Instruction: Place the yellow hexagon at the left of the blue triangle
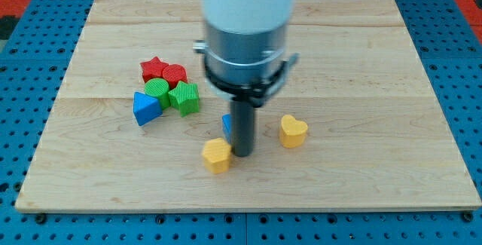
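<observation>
Yellow hexagon [217, 155]: low centre of surface [361, 177], touching my tip [243, 153] on its right. No fingers on this rig, only the rod. Blue triangle [146, 108]: well left, beside green [170, 94] and red blocks [164, 71]. Yellow heart [293, 131]: right of tip. Blue block [226, 127]: partly hidden behind rod.

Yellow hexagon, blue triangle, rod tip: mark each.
yellow hexagon [217, 155], camera view, on its top face.
blue triangle [147, 108], camera view, on its top face.
my tip [243, 153], camera view, rod's lower end, right of the hexagon.
</observation>
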### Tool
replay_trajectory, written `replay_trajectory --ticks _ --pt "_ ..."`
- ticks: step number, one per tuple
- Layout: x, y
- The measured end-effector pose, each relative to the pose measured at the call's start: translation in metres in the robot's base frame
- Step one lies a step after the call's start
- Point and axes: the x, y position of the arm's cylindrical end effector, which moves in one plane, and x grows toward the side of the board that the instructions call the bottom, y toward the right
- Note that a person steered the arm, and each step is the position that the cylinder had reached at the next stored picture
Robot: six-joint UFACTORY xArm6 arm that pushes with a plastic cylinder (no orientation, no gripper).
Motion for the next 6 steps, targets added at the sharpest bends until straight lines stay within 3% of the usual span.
replay_trajectory --ticks 1,2,3,4,5,6 --pt "0.015 0.041" --pt "0.032 -0.019" --pt "-0.002 -0.15" --pt "0.0 -0.163" --pt "0.013 -0.214" --pt "-0.019 -0.278"
